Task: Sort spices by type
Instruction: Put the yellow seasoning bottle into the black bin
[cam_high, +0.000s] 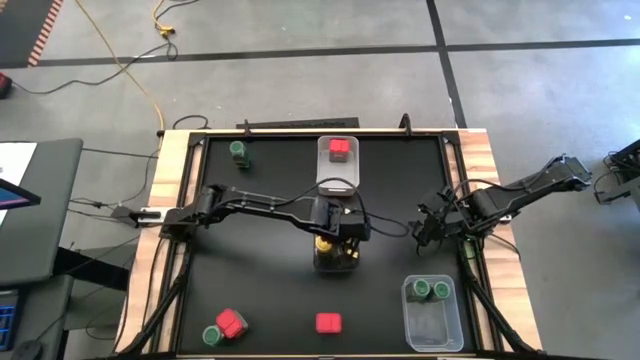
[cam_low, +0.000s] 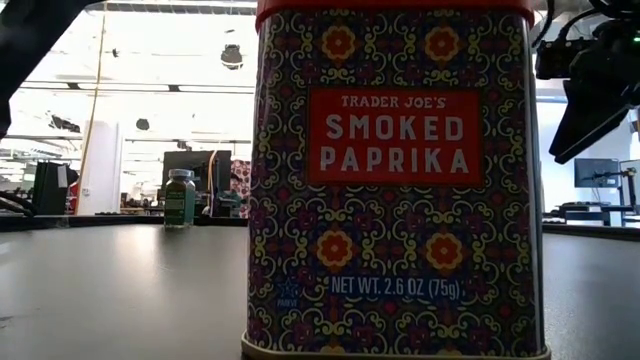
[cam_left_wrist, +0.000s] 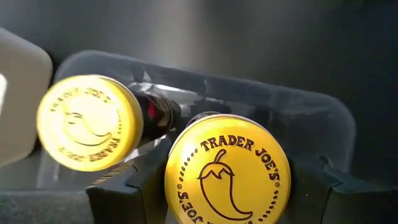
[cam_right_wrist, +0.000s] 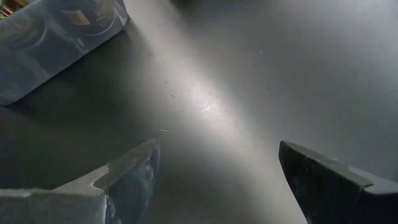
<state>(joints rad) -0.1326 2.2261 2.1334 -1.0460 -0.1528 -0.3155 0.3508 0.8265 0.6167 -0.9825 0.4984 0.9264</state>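
Note:
My left gripper (cam_high: 338, 232) hangs at the table's middle over a clear bin (cam_high: 335, 264), shut on a yellow-lidded jar (cam_left_wrist: 227, 171). A second yellow-lidded jar (cam_left_wrist: 90, 121) stands tilted inside that bin (cam_left_wrist: 280, 93). My right gripper (cam_high: 428, 228) waits open near the table's right edge, above bare tabletop (cam_right_wrist: 217, 168). A red spice tin (cam_high: 340, 148) sits in the far bin (cam_high: 337, 170). Two green-lidded jars (cam_high: 430, 290) stand in the near right bin (cam_high: 432, 320). Loose on the table are a green jar (cam_high: 239, 150), a green jar (cam_high: 212, 336), a red tin (cam_high: 232, 323) and a red tin (cam_high: 328, 322). My left gripper pinches the yellow-lidded jar between its two fingers (cam_left_wrist: 134, 186), one on each side just under the lid's rim (cam_left_wrist: 180, 186). The fingers come steeply from above. The lid's top faces up toward the wrist. Whether the jar's base touches the bin floor is hidden by the jar itself.
The red smoked paprika tin (cam_low: 395, 180) stands close to the table's near edge and fills the low view. Open black tabletop lies between the bins. Wooden rails (cam_high: 172, 200) run along the table's left and right sides.

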